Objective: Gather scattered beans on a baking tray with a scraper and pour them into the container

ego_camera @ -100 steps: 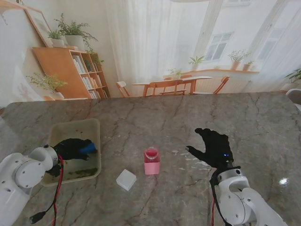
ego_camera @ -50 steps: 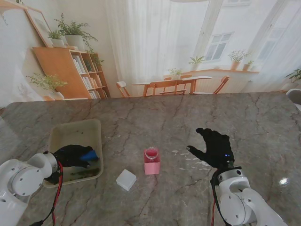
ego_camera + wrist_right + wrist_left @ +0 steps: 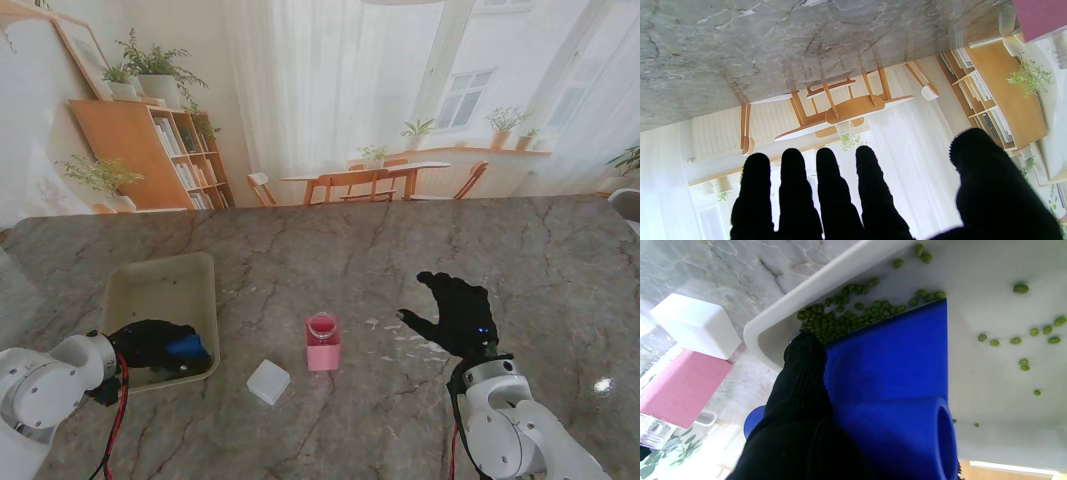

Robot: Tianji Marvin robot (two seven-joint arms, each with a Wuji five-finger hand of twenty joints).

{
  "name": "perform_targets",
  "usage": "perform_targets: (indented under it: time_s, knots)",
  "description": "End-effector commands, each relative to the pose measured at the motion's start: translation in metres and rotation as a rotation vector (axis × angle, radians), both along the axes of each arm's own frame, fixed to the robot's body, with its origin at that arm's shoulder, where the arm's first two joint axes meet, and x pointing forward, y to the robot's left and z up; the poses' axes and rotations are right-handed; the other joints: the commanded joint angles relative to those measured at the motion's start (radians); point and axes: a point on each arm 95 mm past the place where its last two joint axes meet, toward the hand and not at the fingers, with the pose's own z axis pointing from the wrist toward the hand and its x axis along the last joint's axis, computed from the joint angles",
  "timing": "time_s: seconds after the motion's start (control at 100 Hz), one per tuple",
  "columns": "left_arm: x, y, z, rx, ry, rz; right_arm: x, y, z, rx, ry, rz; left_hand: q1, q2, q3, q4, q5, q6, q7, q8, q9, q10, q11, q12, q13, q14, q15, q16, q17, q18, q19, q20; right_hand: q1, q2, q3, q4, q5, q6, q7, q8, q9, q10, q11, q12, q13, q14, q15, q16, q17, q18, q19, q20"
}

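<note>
Left hand: the left hand [image 3: 150, 343] is closed around the blue scraper [image 3: 186, 346], at the near right corner of the baking tray [image 3: 165, 285].
Scraper: in the left wrist view the blade of the scraper [image 3: 893, 350] lies flat on the tray floor, its edge touching a pile of green beans [image 3: 843, 318].
Beans: most are heaped in the corner against the tray wall [image 3: 826, 280]; some lie scattered on the tray floor behind the blade.
Right hand: the right hand [image 3: 455, 312] holds nothing, fingers [image 3: 830, 186] straight and spread, pointing sideways well above the table [image 3: 400, 240].
Container: the pink container [image 3: 322, 343] stands on the table between the two hands, right of the tray.
White box: a small white box [image 3: 268, 381] lies near the container, nearer to me.
</note>
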Motion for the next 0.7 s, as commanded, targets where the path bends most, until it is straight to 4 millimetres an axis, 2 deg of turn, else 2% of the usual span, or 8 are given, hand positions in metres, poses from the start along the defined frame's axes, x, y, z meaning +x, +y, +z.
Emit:
perform_targets:
  time_s: [0.0,0.33,0.69]
  knots:
    - [-0.021,0.002,-0.033,0.017,0.110,0.006,-0.001,0.001,-0.001,0.003,0.011,-0.001,0.102,0.020,0.079,0.056,0.118,-0.095,0.052,0.008,0.130,-0.125,0.093,0.049,0.083,-0.034,0.059,0.026,0.010,0.012,0.002,0.028,0.007,0.028,-0.014,0.030,-0.003,-0.009,0.000,0.009,0.000,-0.015,0.006,0.017,0.015,-0.003,0.007,0.010,-0.003,0.014,0.017,-0.007]
    - [-0.021,0.002,-0.026,0.015,0.003,0.009,-0.001,0.000,-0.001,0.002,0.009,-0.004,0.102,0.027,0.082,0.056,0.110,-0.096,0.048,0.020,0.122,-0.131,0.086,0.056,0.075,-0.034,0.054,0.029,0.007,0.005,0.000,0.030,0.006,0.028,-0.014,0.030,-0.004,-0.009,0.000,0.009,0.000,-0.015,0.006,0.017,0.014,-0.003,0.007,0.010,-0.003,0.015,0.018,-0.006]
    - [0.005,0.006,-0.004,0.030,-0.232,0.012,-0.001,0.001,-0.001,0.000,0.015,0.000,0.102,0.076,0.072,0.058,0.048,-0.096,0.053,0.033,0.067,-0.145,0.082,0.052,0.036,-0.056,0.048,0.026,0.002,-0.033,-0.015,0.015,0.007,0.028,-0.014,0.030,-0.004,-0.008,0.000,0.009,-0.001,-0.013,0.006,0.017,0.012,-0.004,0.006,0.009,-0.004,0.014,0.017,-0.007]
